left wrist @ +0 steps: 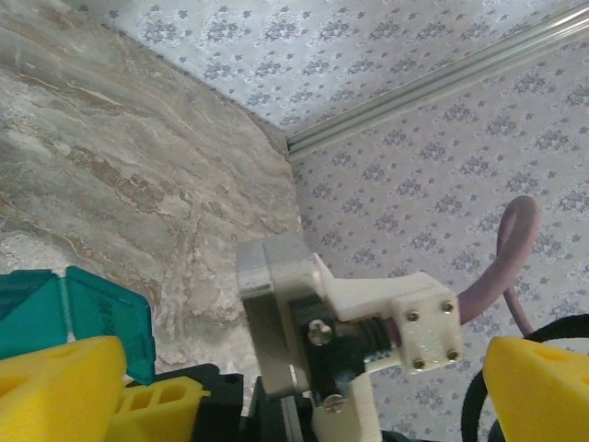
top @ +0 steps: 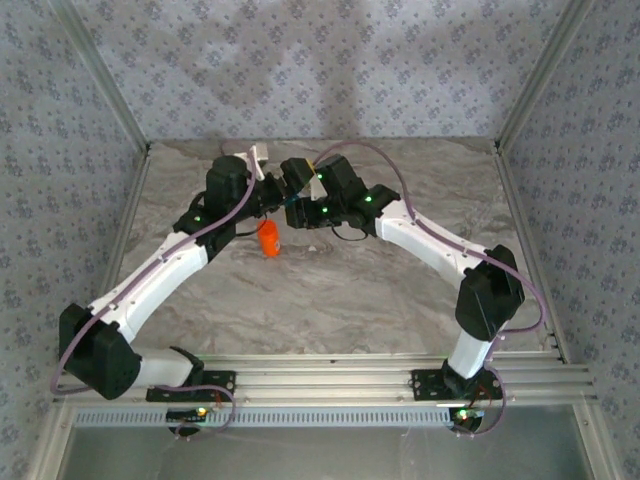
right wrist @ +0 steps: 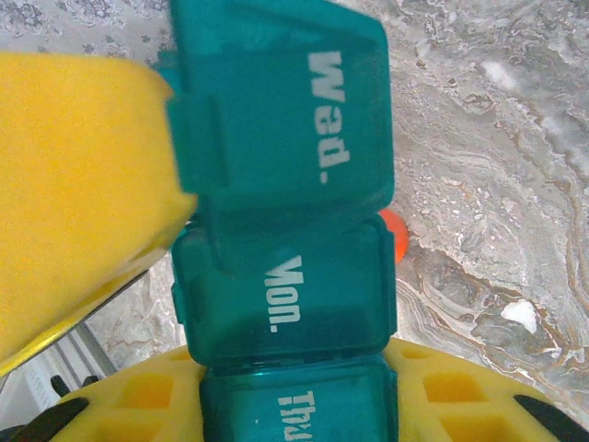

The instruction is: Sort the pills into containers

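Right wrist view has the right tool (right wrist: 294, 410) clamped on the teal containers (right wrist: 285, 295). Its 2 yellow pads sit either side of the end marked Thu, and the Mon. and Wed. lids run away from it. The strip seems held up above the bench (right wrist: 497, 184) rather than resting on it. The Wed. lid looks tipped up over the edge of the Mon. lid, and a big yellow pad (right wrist: 83, 184) lies against its side, likely 1 finger of the left tool (left wrist: 299, 391). Left wrist view shows that tool spread wide, nothing between its pads, with the teal strip just beside 1 finger. The orange bottle (top: 268, 238) sits on the bench below the arms. I judge the step in hand is lid opening, not sorting yet. Next, the left finger must lever the Wed. lid fully back against a firm right grip, without twisting the strip loose.
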Controlling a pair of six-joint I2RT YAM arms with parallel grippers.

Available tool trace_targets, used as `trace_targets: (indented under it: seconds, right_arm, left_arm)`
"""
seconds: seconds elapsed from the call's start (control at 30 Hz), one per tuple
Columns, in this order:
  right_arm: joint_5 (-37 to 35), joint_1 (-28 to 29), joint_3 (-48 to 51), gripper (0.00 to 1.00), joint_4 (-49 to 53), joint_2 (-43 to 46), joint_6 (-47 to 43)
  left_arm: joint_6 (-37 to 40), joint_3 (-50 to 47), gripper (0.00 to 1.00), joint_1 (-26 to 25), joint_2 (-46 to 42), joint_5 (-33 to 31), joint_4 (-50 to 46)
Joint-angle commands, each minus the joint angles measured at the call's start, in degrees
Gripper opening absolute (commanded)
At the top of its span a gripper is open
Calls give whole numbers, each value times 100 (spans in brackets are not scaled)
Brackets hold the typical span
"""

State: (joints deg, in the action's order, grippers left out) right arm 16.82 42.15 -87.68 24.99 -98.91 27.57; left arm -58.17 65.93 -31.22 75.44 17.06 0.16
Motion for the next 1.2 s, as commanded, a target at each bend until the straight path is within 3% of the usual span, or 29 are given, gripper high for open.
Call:
trace_targets:
  seconds: [0.0,0.17,0.53,0.77,1.17]
  right_arm:
    - [45,-33,101,24,-90,201,-101]
    - [-6,-187,647,25,-57,525,-187]
    - [-461,-438,1868,26,369,697,-1240]
    - [-882,-238,2324,28,366,257,-1773]
    - [-1344,377,2019,31,463,-810,-2408]
  left_arm:
    - [110,195,99,-25,-139,-309,-127]
    - [208,-99,99,261,-585,-958,-664]
    - [1167,-305,99,1299,-882,-654,-1707]
    - [1356,-326,99,1400,-816,-523,-1871]
    - [1300,-448,99,1400,-742,-333,-1798]
